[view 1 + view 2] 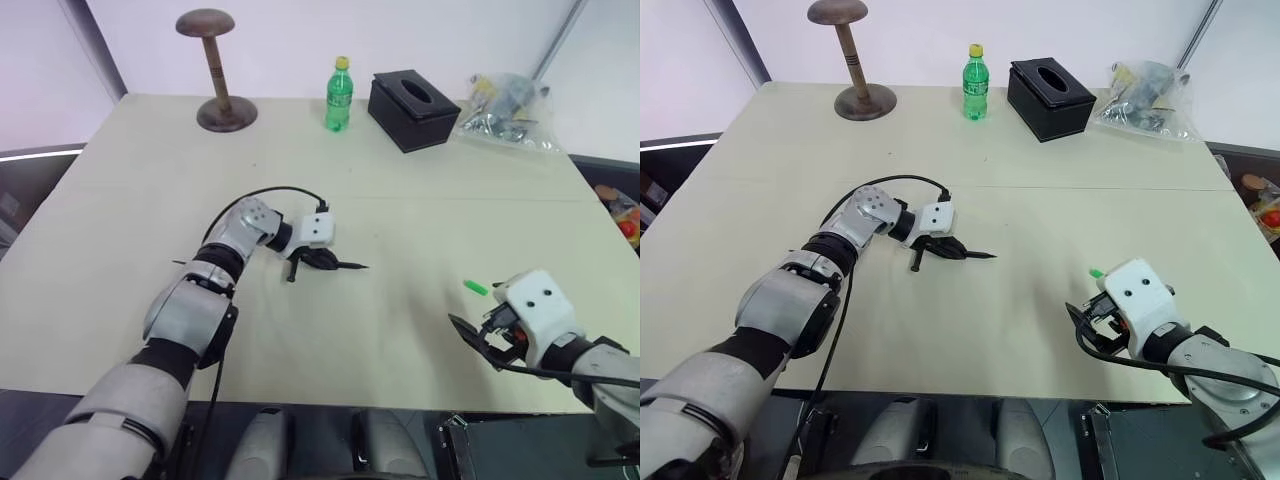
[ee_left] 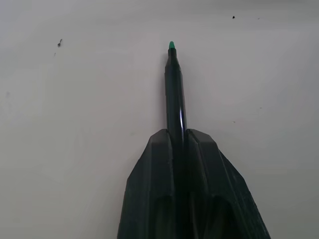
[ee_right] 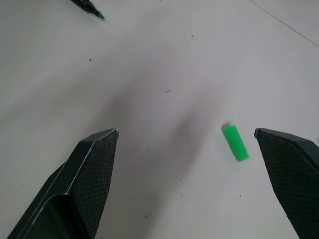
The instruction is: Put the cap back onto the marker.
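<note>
A pale cream table against a white wall, with dark flooring around it

The broad, matte cream rectangular tabletop [image 1: 420, 190] filled most of the scene under soft, even light, with a faint seam line running across its right half. Behind it rose a plain white wall [image 1: 280, 40], crossed by a dark slanted post [image 1: 95, 45] on the left and a thin grey slanted pole [image 1: 558, 40] on the right. Dark floor [image 1: 25, 190] showed past the table's left edge, and a strip of it past the right edge, where small red and orange items [image 1: 625, 215] lay, too small to identify
</note>
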Action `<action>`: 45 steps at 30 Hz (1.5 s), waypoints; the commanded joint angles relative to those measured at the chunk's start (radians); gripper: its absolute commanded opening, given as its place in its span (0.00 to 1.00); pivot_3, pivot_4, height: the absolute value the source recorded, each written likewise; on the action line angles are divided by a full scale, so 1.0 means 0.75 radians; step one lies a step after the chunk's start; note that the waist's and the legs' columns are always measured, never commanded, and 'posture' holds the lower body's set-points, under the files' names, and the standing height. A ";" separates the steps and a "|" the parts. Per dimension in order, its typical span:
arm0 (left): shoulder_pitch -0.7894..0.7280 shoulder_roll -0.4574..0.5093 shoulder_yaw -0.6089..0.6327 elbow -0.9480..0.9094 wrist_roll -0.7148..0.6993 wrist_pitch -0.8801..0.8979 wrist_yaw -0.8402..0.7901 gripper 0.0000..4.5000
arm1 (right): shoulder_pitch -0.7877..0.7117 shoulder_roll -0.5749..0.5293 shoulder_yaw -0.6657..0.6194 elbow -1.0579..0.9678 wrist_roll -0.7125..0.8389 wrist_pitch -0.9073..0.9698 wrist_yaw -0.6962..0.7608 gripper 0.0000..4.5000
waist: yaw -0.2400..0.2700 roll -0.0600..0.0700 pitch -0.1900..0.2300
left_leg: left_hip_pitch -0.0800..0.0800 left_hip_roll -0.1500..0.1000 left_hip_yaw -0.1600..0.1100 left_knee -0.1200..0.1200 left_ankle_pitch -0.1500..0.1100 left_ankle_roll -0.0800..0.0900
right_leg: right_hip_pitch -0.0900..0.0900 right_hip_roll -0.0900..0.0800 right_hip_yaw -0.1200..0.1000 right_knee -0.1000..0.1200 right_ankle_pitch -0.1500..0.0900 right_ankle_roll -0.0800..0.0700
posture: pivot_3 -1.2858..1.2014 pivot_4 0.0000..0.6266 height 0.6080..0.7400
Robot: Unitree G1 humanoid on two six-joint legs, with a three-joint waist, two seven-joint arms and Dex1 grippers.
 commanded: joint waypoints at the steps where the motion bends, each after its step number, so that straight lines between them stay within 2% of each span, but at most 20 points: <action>1: 0.006 0.027 -0.026 0.012 0.040 0.012 0.035 0.01 | 0.001 0.011 -0.034 -0.042 -0.022 -0.003 0.012 1.00 | 0.000 0.000 0.000 | 0.000 0.000 0.000 0.000 0.000 0.000 | 0.000 0.000 0.000 0.000 0.000 0.000 | 0.52 0.24 1.00; 16: -0.042 0.052 0.009 -0.048 -0.007 -0.128 -0.021 0.01 | 0.016 0.001 -0.054 -0.001 -0.071 -0.015 0.081 1.00 | -0.006 0.000 0.000 | -0.001 0.000 0.000 0.000 0.000 0.000 | -0.001 0.000 0.000 0.000 0.000 0.000 | 0.52 0.24 1.00; 24: -0.088 0.071 0.036 -0.138 -0.071 -0.241 -0.121 0.01 | 0.027 -0.023 -0.054 0.209 -0.152 -0.155 0.207 1.00 | 0.001 -0.001 0.000 | -0.003 0.000 0.000 0.000 0.000 0.000 | -0.002 0.000 0.000 -0.001 0.000 0.000 | 0.52 0.24 1.00; 29: -0.097 0.091 0.042 -0.216 -0.123 -0.283 -0.185 0.01 | -0.070 -0.041 -0.037 0.379 -0.163 -0.229 0.282 1.00 | -0.007 -0.001 0.001 | -0.003 0.000 0.001 0.000 0.000 0.000 | -0.002 0.000 0.000 -0.001 0.000 0.000 | 0.52 0.24 1.00; 39: -0.060 0.105 0.035 -0.366 -0.188 -0.258 -0.213 0.01 | -0.307 -0.129 0.139 0.665 -0.238 -0.339 0.416 1.00 | -0.009 0.000 0.001 | -0.003 0.000 0.001 0.000 0.000 0.000 | -0.003 0.000 0.001 -0.001 0.000 0.000 | 0.52 0.24 1.00; 45: -0.018 0.115 0.028 -0.467 -0.219 -0.209 -0.208 0.01 | -0.368 -0.179 0.218 0.872 -0.306 -0.448 0.516 1.00 | -0.006 0.000 0.001 | -0.004 0.000 0.001 -0.001 0.000 0.000 | -0.004 0.000 0.001 -0.001 0.000 0.000 | 0.52 0.24 1.00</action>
